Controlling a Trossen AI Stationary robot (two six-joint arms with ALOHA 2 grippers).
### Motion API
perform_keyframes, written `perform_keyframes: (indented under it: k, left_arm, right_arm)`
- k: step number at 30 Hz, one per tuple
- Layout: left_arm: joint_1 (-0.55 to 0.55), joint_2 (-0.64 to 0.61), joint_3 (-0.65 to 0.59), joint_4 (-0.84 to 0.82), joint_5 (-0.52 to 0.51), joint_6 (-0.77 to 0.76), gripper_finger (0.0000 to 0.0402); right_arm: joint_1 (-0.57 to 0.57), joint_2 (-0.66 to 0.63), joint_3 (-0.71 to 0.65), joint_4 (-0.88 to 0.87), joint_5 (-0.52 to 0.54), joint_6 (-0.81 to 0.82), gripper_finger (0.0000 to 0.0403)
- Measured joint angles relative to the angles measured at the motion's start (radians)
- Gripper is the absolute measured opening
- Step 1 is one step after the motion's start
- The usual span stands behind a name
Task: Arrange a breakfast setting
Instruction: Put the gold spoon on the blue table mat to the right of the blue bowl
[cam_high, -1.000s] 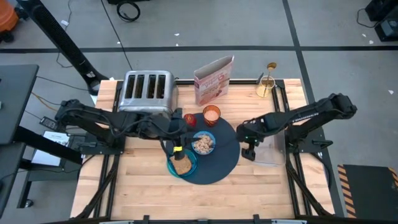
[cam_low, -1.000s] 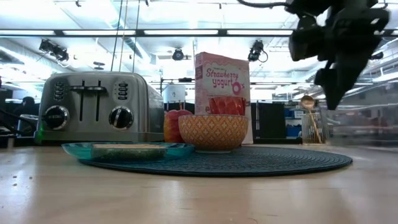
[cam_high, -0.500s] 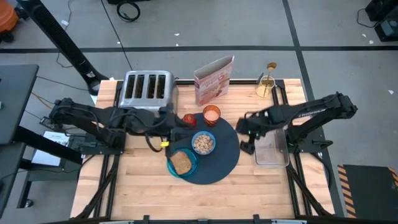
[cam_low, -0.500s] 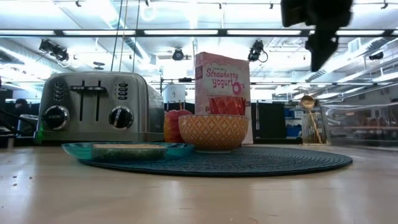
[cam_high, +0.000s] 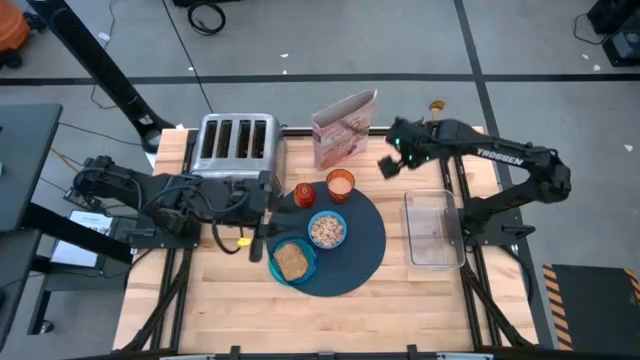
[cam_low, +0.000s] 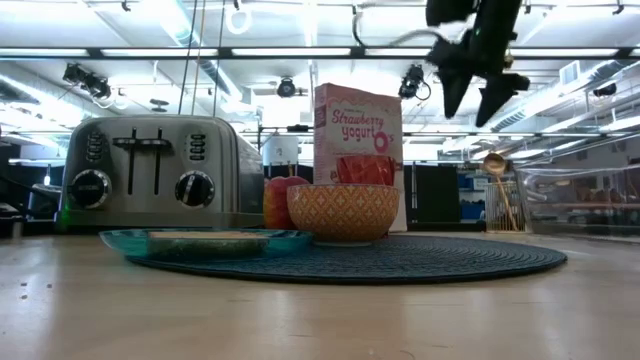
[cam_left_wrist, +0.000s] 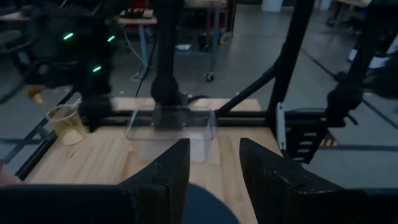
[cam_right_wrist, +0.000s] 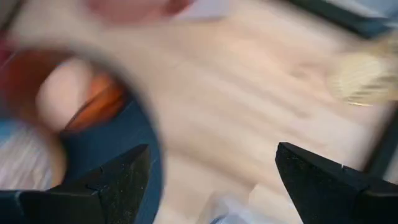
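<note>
Motion is mostly on my right side: a second ago my right gripper hung low by the right edge of the mat, and now I have swung it up and back toward the far right corner, fingers spread wide and empty, as the right wrist view shows. I read that as going for the gold spoon, which stands in a small holder at that corner, well apart from the rest of the setting. My left gripper has pulled back a little to the left and up and now hangs high over the left part of the mat, its fingers parted a little with nothing between them. The toast slice lies on the teal plate, the blue bowl is next to it on the mat, and the amber cup and red fruit are at the mat's far edge. So by my judgement the spoon is the only piece not yet placed, and my next move needs a careful pinch on its thin handle without tipping the holder.
</note>
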Motion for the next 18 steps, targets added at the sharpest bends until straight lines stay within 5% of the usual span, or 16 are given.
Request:
perform_keyframes:
  k: [8,18]
  left_arm:
    - [-0.027,-0.018,0.000,0.015,0.000,0.034,0.0146]
    - [-0.032,-0.068,0.000,-0.017,-0.002,0.075,0.0146]
  right_arm:
    - [-0.252,0.046,0.000,0.025,0.248,0.147,0.0346]
    - [-0.474,0.203,0.000,0.152,0.296,0.219,0.0346]
